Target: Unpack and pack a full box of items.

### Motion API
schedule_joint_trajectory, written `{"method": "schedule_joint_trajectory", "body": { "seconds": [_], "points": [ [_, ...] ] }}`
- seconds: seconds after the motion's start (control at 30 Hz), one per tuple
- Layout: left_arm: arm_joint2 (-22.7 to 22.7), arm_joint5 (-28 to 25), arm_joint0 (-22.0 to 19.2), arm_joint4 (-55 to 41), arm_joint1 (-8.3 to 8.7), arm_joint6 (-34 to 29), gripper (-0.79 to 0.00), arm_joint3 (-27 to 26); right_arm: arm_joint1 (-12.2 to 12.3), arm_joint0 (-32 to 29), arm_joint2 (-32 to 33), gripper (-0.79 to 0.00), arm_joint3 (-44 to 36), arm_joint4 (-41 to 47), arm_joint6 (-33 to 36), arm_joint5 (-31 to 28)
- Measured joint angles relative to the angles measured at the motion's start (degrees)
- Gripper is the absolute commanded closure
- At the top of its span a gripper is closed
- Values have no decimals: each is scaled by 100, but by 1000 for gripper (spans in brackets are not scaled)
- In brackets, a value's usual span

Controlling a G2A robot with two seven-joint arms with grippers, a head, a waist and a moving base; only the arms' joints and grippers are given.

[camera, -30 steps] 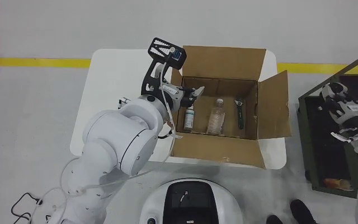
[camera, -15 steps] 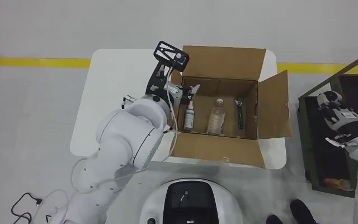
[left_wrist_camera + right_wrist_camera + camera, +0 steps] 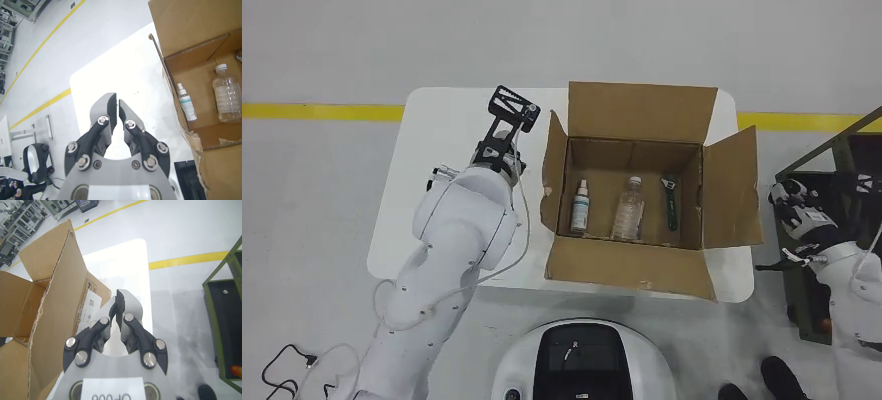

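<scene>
White table (image 3: 442,150): spray bottle (image 3: 580,208) in box (image 3: 637,265), axis 12–6, lies 5 o'clock from left gripper (image 3: 117,98), clenched empty; left arm nearer.

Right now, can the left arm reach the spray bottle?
Probably yes: the box is open and nothing covers the spray bottle, but the shut left claw is outside the side flap and must go over it.
</scene>
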Motion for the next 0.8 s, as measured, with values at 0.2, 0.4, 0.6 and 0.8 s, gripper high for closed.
{"method": "schedule_joint_trajectory", "body": {
  "seconds": [0.2, 0.4, 0.6, 0.8],
  "points": [
    [90, 185, 94, -261, -46, 67, 0, 149, -25, 209, -433, 0, 10, 148, -205, -188],
    [87, 181, 93, -254, -45, 65, 0, 144, -29, 320, -759, 0, -8, 239, -177, -570],
    [87, 181, 93, -255, -45, 65, 0, 144, -27, 413, -1083, 0, 61, 261, 28, -824],
    [87, 181, 93, -255, -45, 65, 0, 145, -24, 557, -1391, 0, 118, 145, 208, -969]
  ]
}}
